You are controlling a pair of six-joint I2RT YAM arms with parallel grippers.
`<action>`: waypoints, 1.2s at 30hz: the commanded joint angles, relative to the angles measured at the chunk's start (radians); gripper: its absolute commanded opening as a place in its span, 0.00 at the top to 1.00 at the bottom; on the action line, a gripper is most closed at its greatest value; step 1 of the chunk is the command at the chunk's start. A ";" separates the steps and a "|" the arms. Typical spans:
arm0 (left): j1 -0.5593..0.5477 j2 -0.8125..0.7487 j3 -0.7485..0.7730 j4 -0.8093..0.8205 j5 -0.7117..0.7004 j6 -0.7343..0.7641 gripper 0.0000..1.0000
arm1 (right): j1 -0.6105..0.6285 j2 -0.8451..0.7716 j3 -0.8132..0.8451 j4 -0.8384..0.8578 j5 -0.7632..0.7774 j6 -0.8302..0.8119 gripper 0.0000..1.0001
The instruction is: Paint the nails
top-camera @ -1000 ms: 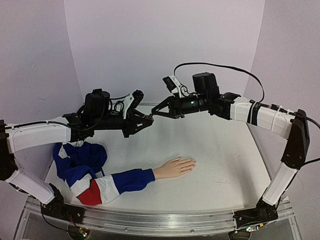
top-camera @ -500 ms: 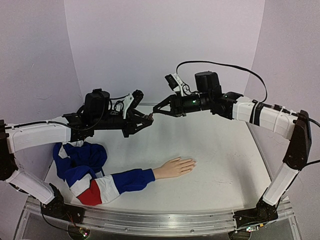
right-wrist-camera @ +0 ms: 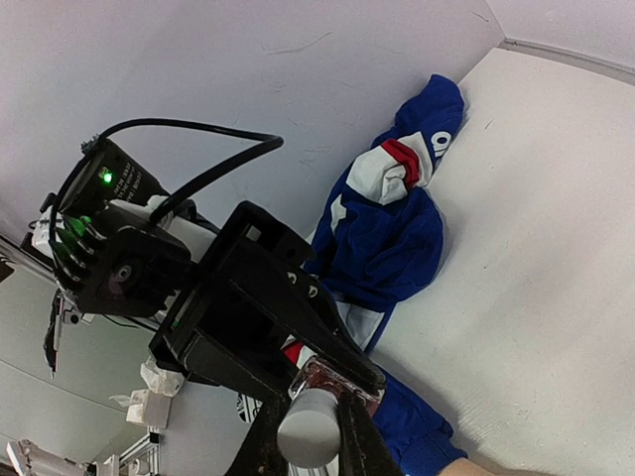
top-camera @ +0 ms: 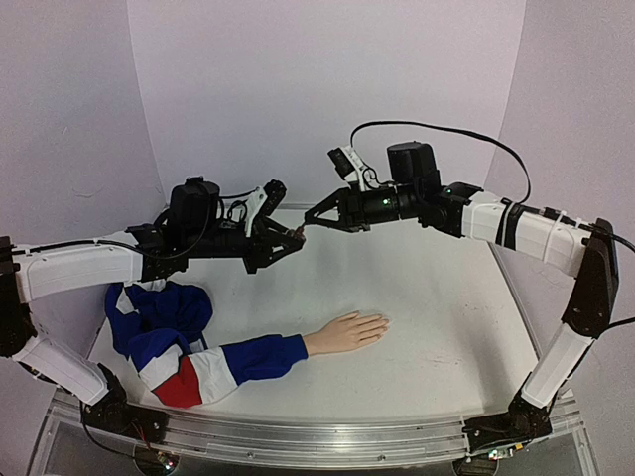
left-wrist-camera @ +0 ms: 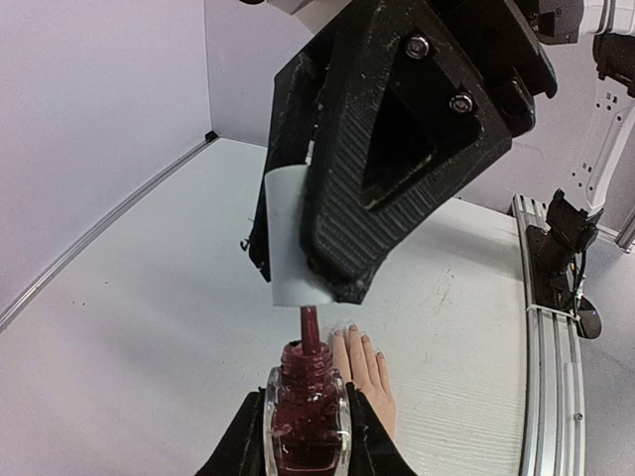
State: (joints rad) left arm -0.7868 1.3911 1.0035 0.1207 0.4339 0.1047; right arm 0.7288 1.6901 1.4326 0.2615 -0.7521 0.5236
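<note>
Could barely make out the nails [left-wrist-camera: 364, 340] in the left wrist view, pale tips on the mannequin hand [top-camera: 343, 333] lying on the table [top-camera: 437, 297]; too small to tell from above. Lost the brush tip inside the polish bottle [left-wrist-camera: 306, 412]. Held both arms stretched inward above the table, tips nearly meeting. Clamped the bottle in the left gripper [top-camera: 291, 236], pinched its pale cap [left-wrist-camera: 288, 243] in the right gripper [top-camera: 311, 220], stem [left-wrist-camera: 310, 327] bared between. Had raised the right arm slightly since a second before.
</note>
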 commanded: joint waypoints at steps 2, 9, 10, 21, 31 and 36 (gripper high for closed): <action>-0.003 0.003 0.014 0.024 -0.004 0.003 1.00 | 0.001 -0.063 0.002 0.047 -0.023 -0.002 1.00; -0.003 0.009 0.013 0.021 -0.012 0.007 1.00 | 0.001 -0.064 0.006 0.049 -0.020 0.000 1.00; -0.003 0.011 0.013 0.021 -0.012 0.008 1.00 | 0.001 -0.064 0.007 0.049 -0.020 0.000 1.00; -0.003 0.019 0.010 0.016 -0.018 0.011 1.00 | 0.001 -0.067 0.002 0.050 -0.009 0.001 1.00; -0.003 0.020 0.010 0.011 -0.019 0.013 1.00 | 0.002 -0.072 -0.004 0.050 0.002 0.002 1.00; -0.003 0.016 0.001 0.011 -0.031 0.014 1.00 | 0.000 -0.093 -0.014 0.050 0.041 0.003 1.00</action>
State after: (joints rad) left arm -0.7868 1.4155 1.0035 0.0990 0.4152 0.1055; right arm 0.7288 1.6615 1.4254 0.2626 -0.7296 0.5243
